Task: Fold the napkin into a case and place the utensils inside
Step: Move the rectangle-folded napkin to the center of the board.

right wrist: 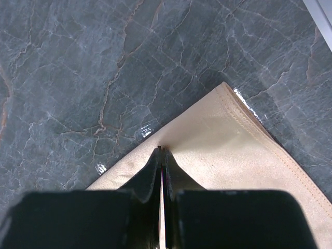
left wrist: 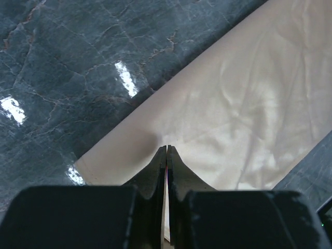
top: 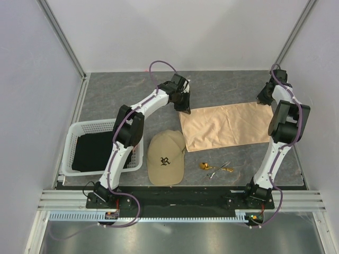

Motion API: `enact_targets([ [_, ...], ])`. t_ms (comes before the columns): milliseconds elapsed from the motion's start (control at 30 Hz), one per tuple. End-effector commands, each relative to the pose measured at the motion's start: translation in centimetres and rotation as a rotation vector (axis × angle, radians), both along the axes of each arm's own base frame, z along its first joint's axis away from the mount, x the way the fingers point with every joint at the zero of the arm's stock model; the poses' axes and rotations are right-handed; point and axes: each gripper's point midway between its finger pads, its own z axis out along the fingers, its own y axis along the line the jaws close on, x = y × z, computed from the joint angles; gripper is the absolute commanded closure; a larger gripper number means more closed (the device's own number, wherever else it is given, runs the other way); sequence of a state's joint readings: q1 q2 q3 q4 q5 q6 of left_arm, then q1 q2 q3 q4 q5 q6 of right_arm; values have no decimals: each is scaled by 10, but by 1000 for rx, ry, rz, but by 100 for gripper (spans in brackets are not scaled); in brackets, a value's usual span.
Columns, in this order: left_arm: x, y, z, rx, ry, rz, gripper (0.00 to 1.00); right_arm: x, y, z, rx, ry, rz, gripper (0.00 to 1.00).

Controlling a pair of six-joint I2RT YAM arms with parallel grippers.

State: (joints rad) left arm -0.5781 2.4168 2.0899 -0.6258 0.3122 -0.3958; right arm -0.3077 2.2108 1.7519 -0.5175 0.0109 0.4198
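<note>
Evidently, your left claw [left wrist: 166,148] and right claw [right wrist: 161,150] were each pressed together on the far edge of the thin peach-orange cloth napkin [top: 225,126], folded flat on the grey marbled desk [top: 122,90], probably so that both corners would pull straight evenly.

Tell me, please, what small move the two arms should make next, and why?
Probably slide both grippers a little away from the robot, together, to pull the folded napkin straight. The left gripper and the right gripper are each shut on the far edge of the napkin, near a corner. The napkin lies flat and folded in half, with the utensils on the table beside it.
</note>
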Motion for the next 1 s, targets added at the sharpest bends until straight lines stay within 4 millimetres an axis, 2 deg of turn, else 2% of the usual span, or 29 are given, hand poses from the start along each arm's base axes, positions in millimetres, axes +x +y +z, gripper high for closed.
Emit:
enact_targets([
  [0, 24, 5, 3, -28, -12, 86, 94, 12, -10, 7, 2, -44, -21, 98],
  [100, 30, 14, -6, -43, 29, 118, 93, 11, -13, 2, 1, -38, -23, 98],
  [267, 33, 14, -18, -86, 92, 132, 93, 12, -21, -11, 7, -31, -43, 98],
  [533, 51, 20, -26, -148, 139, 174, 93, 26, -20, -24, 43, -43, -31, 98],
  [600, 57, 20, -31, -164, 141, 175, 93, 33, -19, -20, 50, -66, -24, 98],
  [733, 79, 16, -20, -240, 94, 178, 92, 43, -17, -25, 74, -89, -18, 97],
  [800, 93, 17, -16, -276, 64, 195, 91, 47, -17, -23, 79, -103, -20, 97],
  [967, 112, 18, -6, -349, 17, 194, 91, 56, -15, -12, 88, -140, -13, 96],
])
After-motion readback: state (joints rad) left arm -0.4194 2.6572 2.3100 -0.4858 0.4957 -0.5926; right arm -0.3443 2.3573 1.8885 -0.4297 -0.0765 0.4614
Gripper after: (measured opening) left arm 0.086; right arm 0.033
